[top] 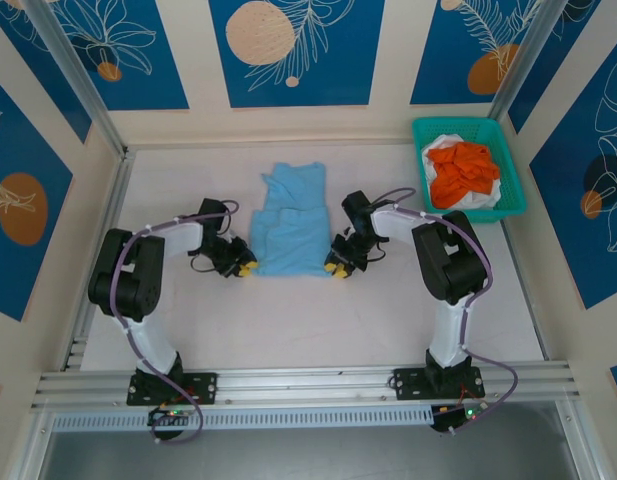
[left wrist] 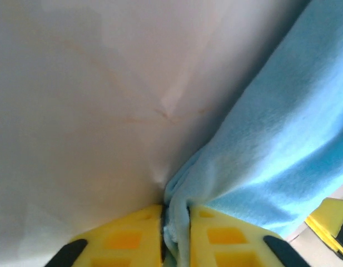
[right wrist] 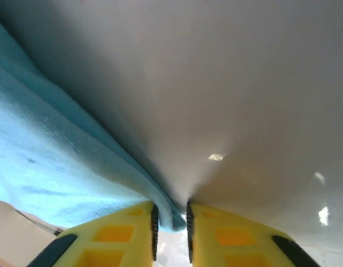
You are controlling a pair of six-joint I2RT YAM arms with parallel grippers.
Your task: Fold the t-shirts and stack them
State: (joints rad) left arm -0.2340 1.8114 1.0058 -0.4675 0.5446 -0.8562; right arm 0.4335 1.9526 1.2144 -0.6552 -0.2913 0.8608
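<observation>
Blue t-shirt (top: 291,225) lies mid-table, partly folded; it looks soft, light and floppy, best held by its corners. Left gripper (left wrist: 175,222) and right gripper (right wrist: 171,222) each close on a near corner. Orange t-shirt (top: 463,172) and white t-shirt (top: 485,200) sit crumpled in the basket (top: 468,127), the white mostly buried.

Both arms (top: 128,272) (top: 448,255) low, jaws nearly shut.
</observation>
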